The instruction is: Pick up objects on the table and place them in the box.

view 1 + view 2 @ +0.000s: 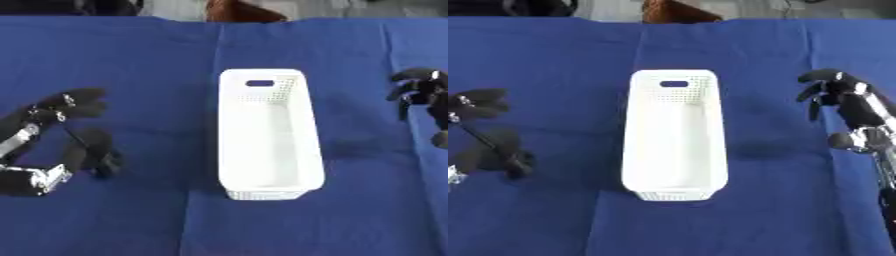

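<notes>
The white box (267, 135) is sitting in the middle of the bench (131, 65), which is wearing a blue cloth, and its short near end is pointing toward the robot. It is looking empty inside, with little holes in its walls and a slot handle (260, 83) at its far end. No loose things to pick up are showing on the cloth, so nothing is ready to go in. The left hand (83, 127) is held above the cloth to the left of the box, well apart from it, with its fingers relaxed and spread and holding nothing. The right hand (837, 97) is hanging off to the right, a bit farther back, fingers drooping and apart, also holding nothing. The box is looking like thin plastic, so it is probably light and stiff and may slide easily on the cloth. Anyone needing to move it could be hooking fingers through the slot handle or taking hold of a long rim.
</notes>
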Robot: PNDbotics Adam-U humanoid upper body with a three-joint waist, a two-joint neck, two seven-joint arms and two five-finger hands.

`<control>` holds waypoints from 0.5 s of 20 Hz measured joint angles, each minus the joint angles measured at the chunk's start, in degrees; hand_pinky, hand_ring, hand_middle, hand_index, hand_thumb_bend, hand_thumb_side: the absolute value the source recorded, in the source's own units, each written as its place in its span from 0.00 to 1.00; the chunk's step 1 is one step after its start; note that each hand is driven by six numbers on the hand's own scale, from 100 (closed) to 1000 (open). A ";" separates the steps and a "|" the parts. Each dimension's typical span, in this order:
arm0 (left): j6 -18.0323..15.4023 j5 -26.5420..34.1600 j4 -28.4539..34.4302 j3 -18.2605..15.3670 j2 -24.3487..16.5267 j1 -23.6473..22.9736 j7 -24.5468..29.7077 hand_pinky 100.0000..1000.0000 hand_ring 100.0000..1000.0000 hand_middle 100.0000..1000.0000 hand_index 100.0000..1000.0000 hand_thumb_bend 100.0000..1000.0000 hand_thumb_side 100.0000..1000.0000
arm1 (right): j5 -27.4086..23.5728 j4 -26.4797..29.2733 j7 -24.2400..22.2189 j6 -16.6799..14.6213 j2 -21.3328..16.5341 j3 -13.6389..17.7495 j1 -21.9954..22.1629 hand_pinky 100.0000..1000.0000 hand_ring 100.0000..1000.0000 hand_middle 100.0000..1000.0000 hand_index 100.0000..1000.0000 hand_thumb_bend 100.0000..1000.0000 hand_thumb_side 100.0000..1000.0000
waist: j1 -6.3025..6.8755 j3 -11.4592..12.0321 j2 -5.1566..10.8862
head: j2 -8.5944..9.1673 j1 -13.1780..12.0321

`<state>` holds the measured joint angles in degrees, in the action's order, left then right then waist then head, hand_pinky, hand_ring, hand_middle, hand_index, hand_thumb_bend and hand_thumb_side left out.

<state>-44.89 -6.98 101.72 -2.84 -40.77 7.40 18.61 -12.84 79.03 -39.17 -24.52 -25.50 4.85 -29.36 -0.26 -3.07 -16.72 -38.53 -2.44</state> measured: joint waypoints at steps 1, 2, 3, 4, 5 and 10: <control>-0.09 -0.54 0.15 0.23 0.17 0.00 -0.09 0.85 0.83 0.96 0.91 0.00 0.57 | 0.00 0.00 0.02 -0.02 0.00 -0.08 -0.07 0.28 0.59 0.72 0.79 1.00 0.49 | 0.00 0.00 -0.03 | 0.01 -0.14; -0.22 -1.11 0.19 0.48 0.19 0.01 -0.22 0.85 0.83 0.96 0.91 0.00 0.57 | 0.00 0.00 0.02 -0.02 0.00 -0.20 -0.16 0.28 0.59 0.72 0.79 1.00 0.49 | 0.00 -0.02 -0.06 | 0.02 -0.26; -0.33 -1.65 0.26 0.72 0.20 0.02 -0.33 0.85 0.83 0.96 0.91 0.00 0.57 | 0.00 0.00 0.02 -0.02 0.00 -0.22 -0.18 0.28 0.59 0.72 0.79 1.00 0.49 | 0.00 -0.02 -0.11 | 0.02 -0.28; -0.46 -2.16 0.37 0.80 0.22 0.09 -0.46 0.85 0.83 0.96 0.91 0.00 0.57 | 0.00 0.00 0.02 -0.02 0.00 -0.22 -0.18 0.28 0.59 0.72 0.79 1.00 0.49 | 0.00 -0.05 -0.12 | 0.03 -0.28; -0.55 -2.66 0.45 0.94 0.24 0.23 -0.55 0.85 0.83 0.96 0.91 0.00 0.57 | 0.00 -0.01 0.02 -0.02 0.01 -0.23 -0.18 0.28 0.59 0.72 0.79 1.00 0.49 | 0.01 -0.11 -0.13 | 0.04 -0.28; -0.99 -4.96 0.92 1.48 0.70 0.50 -0.99 0.86 0.84 0.96 0.91 0.00 0.55 | 0.00 -0.01 0.02 -0.02 0.01 -0.23 -0.19 0.28 0.59 0.72 0.79 1.00 0.49 | 0.06 -0.35 -0.14 | 0.47 -0.29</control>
<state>-45.89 -11.94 102.64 -1.36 -40.07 7.90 17.62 -12.84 79.02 -39.15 -24.55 -25.49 4.62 -29.56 -0.21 -3.42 -16.86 -38.06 -2.73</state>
